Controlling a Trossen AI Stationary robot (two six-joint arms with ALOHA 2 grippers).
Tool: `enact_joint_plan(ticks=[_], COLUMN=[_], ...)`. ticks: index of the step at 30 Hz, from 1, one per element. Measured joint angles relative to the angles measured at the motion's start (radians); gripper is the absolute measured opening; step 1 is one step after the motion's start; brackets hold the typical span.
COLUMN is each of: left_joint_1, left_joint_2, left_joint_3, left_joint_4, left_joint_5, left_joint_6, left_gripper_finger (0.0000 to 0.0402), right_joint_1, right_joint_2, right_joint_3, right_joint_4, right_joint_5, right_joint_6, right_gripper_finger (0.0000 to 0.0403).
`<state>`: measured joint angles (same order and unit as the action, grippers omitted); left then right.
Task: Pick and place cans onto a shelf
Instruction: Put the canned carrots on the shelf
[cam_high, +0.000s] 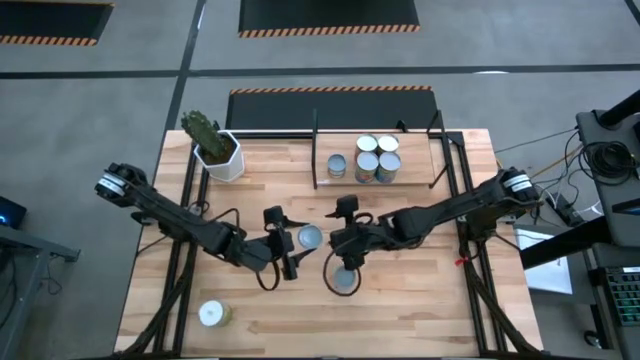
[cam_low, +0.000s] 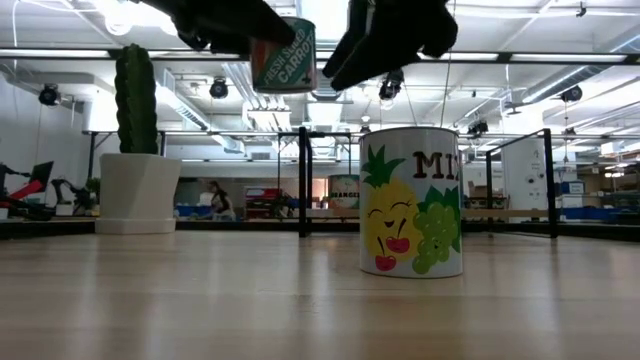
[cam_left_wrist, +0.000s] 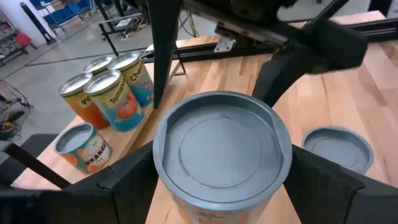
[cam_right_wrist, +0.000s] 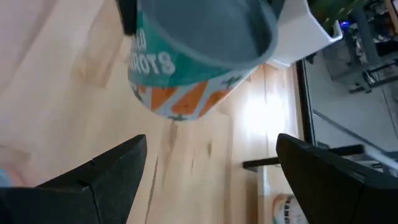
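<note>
High view: the left gripper (cam_high: 292, 243) pinches a carrot can (cam_high: 309, 237) lifted above mid-table, while the right gripper (cam_high: 345, 272), fingers spread, hovers over a fruit can (cam_high: 344, 281) standing on the table (cam_high: 420, 300), well short of the shelf (cam_high: 415, 165) with five cans (cam_high: 375, 158).

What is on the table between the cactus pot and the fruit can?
Low view: bare wood between the cactus pot and the fruit can; the carrot can hangs above, held by the left gripper.
</note>
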<state>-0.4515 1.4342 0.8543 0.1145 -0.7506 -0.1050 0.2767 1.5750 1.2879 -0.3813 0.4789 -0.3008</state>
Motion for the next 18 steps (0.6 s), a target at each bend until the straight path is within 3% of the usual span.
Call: enact_joint_plan(ticks=[3, 8, 15, 18], left_joint_1=[-0.011, -0.02, -0.021, -0.021], left_joint_2=[-0.008, 0.003, 0.005, 0.005], left_joint_3=[0.0, 0.0, 0.0, 0.0], left_joint_4=[-0.004, 0.016, 0.061, 0.101], left_joint_5=[0.0, 0.0, 0.007, 0.067], left_joint_6=[0.024, 0.106, 0.216, 0.259], left_gripper_finger=[0.0285, 0.0285, 0.0285, 0.0285], right_joint_1=[0.0, -0.028, -0.048, -0.048], right_joint_2=[-0.002, -0.005, -0.004, 0.0], right_joint_3=[0.056, 0.086, 0.078, 0.078], right_joint_4=[-0.035, -0.04, 0.01, 0.028], right_joint_5=[-0.052, -0.243, -0.305, -0.309], right_joint_6=[0.022, 0.08, 0.101, 0.099], right_gripper_finger=[0.0345, 0.0345, 0.0345, 0.0345])
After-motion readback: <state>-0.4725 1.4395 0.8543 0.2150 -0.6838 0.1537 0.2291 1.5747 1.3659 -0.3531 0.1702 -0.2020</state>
